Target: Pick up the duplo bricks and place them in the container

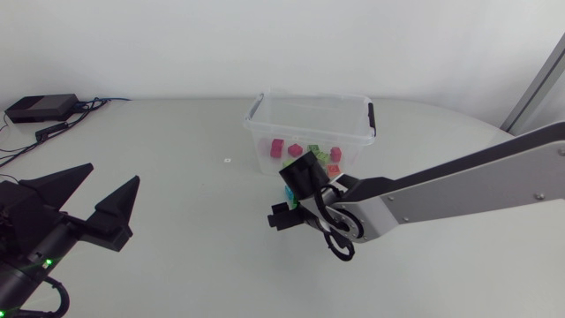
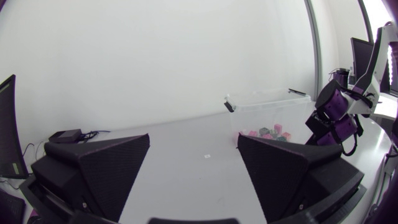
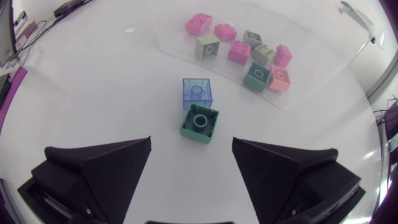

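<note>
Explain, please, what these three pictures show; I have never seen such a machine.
These are two robot arms at a white table. One picture looks down from above; the other two come from a camera on each arm's wrist. Each arm ends in a black two-fingered tool; the left tool and the right tool are open and hold nothing. A clear container holds several coloured bricks. Outside it, on the table, lie a green brick and a blue brick, just ahead of the right tool.

A translucent blue plastic brick (image 3: 198, 93) and a green plastic brick (image 3: 200, 124) lay touching on the table, hollow sides up, just outside the clear plastic container (image 1: 305, 95). Inside it sat several pink, green, grey and orange bricks (image 3: 239, 51), loosely clustered.
</note>
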Motion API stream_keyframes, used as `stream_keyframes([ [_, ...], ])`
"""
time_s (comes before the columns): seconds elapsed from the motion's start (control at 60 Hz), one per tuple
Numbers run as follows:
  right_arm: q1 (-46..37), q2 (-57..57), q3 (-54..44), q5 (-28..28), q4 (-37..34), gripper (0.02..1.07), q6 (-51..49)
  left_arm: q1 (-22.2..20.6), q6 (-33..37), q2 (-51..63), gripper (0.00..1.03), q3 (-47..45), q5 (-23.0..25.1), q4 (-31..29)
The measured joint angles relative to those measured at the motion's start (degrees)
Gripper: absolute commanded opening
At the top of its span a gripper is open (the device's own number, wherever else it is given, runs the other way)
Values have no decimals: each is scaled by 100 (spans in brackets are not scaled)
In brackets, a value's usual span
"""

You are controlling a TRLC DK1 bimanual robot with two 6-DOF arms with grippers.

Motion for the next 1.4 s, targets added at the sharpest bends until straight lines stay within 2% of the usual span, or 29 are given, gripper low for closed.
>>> stream_keyframes([
  [0.317, -212, 291, 496, -216, -496, 96, 173, 7, 2, -953, 98, -404, -94, -2],
  [0.417, -216, 334, 656, -219, -616, 88, 195, 11, 4, -1384, 98, -529, -151, -11],
  [0.517, -236, 435, 868, -223, -890, 88, 214, 11, 15, -1690, 98, -664, -173, -66],
  [0.817, -326, 643, 1259, -306, -1414, 85, 367, 11, 24, -1764, 98, -785, -192, -127],
  [0.9, -363, 702, 1408, -326, -1604, 79, 437, 11, 26, -1764, 98, -791, -190, -120],
  [1.017, -409, 765, 1613, -354, -1886, 77, 492, 11, 72, -1764, 98, -800, -192, -105],
  [1.133, -472, 876, 1814, -413, -2033, 59, 538, 11, 157, -1764, 98, -892, -192, -50],
  [1.333, -595, 1064, 2065, -656, -2509, 57, 654, 11, 175, -1764, 98, -942, -192, -20],
  [1.4, -619, 1080, 2081, -699, -2568, 50, 688, 11, 175, -1764, 98, -942, -192, -17],
])
